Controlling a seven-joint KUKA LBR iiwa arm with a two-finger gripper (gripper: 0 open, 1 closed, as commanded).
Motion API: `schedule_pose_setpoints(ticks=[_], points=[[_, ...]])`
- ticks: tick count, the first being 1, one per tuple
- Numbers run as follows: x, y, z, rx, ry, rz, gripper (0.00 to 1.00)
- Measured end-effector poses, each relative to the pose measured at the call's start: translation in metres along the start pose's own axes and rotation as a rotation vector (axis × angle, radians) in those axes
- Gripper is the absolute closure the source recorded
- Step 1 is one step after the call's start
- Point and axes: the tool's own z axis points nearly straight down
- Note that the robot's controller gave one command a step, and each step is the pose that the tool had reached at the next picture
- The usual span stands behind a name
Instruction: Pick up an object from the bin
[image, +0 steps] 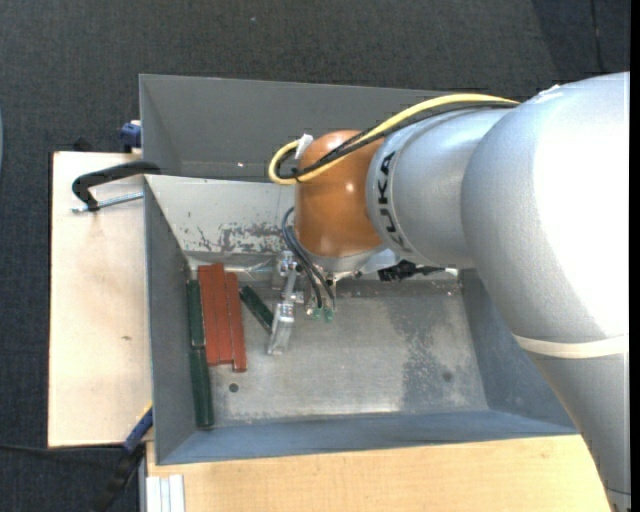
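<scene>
A long dark green stick (199, 360) lies against the left side of the red-brown block (222, 315). Just right of the block lies a short dark green piece (256, 306). The gripper (279, 338) hangs right of that; whether it is clenched or released, I cannot tell.

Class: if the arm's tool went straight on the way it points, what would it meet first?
Probably the bare bin floor: the tool points down at grey metal. The short dark green stick and the red-brown block lie just beside it, seemingly off that line, though depth is unclear.
</scene>
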Motion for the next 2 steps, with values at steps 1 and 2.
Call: schedule_pose_setpoints(ticks=[1, 2], points=[[0.0001, 0.0018, -0.0008, 0.0, -0.002, -0.03, 0.0], [-0.0019, -0.0017, -0.0013, 0.003, -0.005, 0.002, 1.0]])
